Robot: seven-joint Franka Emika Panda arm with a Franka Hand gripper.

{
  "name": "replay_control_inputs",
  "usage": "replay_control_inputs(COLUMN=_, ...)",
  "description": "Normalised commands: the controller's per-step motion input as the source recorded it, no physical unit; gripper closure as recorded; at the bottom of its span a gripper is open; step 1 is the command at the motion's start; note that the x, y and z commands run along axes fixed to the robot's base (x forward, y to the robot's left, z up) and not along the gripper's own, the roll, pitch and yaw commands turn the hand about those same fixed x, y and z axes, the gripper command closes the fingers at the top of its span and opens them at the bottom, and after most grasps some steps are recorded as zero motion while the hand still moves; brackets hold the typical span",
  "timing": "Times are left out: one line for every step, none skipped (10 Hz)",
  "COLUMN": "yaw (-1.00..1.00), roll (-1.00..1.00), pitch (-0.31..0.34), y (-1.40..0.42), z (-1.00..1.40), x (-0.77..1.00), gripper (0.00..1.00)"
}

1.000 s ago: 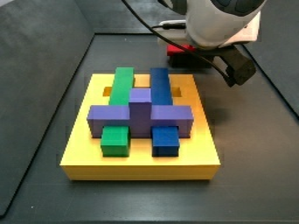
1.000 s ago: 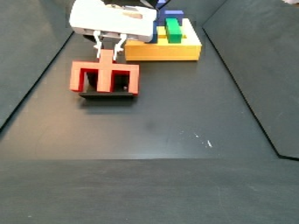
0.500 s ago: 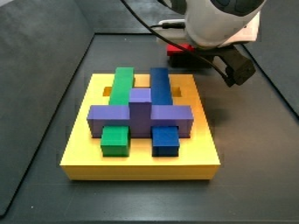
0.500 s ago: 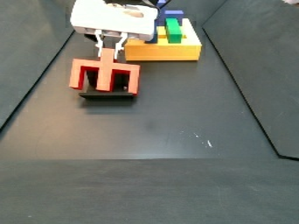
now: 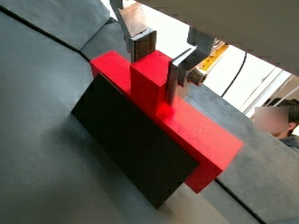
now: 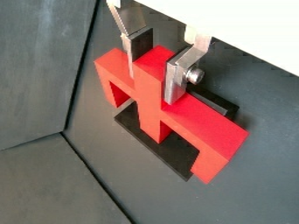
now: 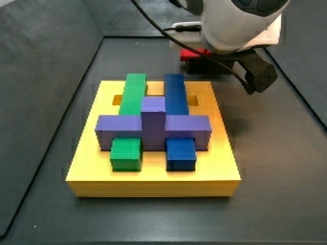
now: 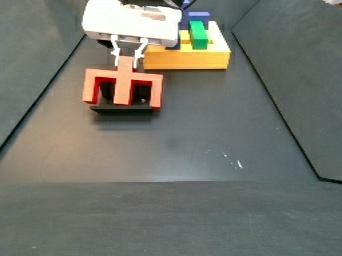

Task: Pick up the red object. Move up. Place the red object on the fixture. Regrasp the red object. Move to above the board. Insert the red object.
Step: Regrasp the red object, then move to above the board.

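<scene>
The red object [image 5: 193, 140] [image 6: 205, 131] rests on top of the black fixture [image 5: 122, 144] [image 6: 177, 163], its middle prong pointing up in both wrist views. My gripper [image 5: 162, 74] [image 6: 155, 79] straddles the middle prong, with both silver fingers pressed against its sides. A side view shows the gripper [image 8: 130, 62] reaching down onto the red object [image 8: 100, 88] over the fixture [image 8: 123, 110]. The yellow board [image 7: 153, 177] [image 8: 187, 60] lies close by, carrying green, blue and purple blocks. In a side view the red object [image 7: 196, 55] is mostly hidden behind the arm.
The arm's white body [image 7: 236, 24] and a dark cable hang over the far end of the board. Raised dark walls [image 8: 40, 90] border the black floor on both sides.
</scene>
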Motion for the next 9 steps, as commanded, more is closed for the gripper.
replay_control_inputs(yaw=0.00, roll=0.00, pitch=0.000, y=0.00, z=0.00, x=0.00, gripper=1.00)
replay_control_inputs(yaw=0.00, roll=0.00, pitch=0.000, y=0.00, z=0.00, x=0.00, gripper=1.00)
replay_control_inputs(yaw=0.00, roll=0.00, pitch=0.000, y=0.00, z=0.00, x=0.00, gripper=1.00)
replay_control_inputs(yaw=0.00, roll=0.00, pitch=0.000, y=0.00, z=1.40, x=0.00, gripper=1.00)
replay_control_inputs(yaw=0.03, roll=-0.01, pitch=-0.010, y=-0.01, z=1.40, x=0.00, gripper=1.00)
replay_control_inputs(yaw=0.02, roll=-0.09, pitch=-0.055, y=0.00, z=1.40, x=-0.03, gripper=1.00)
replay_control_inputs(yaw=0.01, roll=-0.07, pitch=-0.062, y=0.00, z=1.40, x=-0.04, gripper=1.00)
replay_control_inputs(yaw=-0.02, roll=-0.05, pitch=-0.022, y=-0.01, z=1.40, x=-0.02, gripper=1.00)
replay_control_inputs(yaw=-0.03, roll=-0.02, pitch=-0.004, y=-0.01, z=1.40, x=-0.03, gripper=1.00)
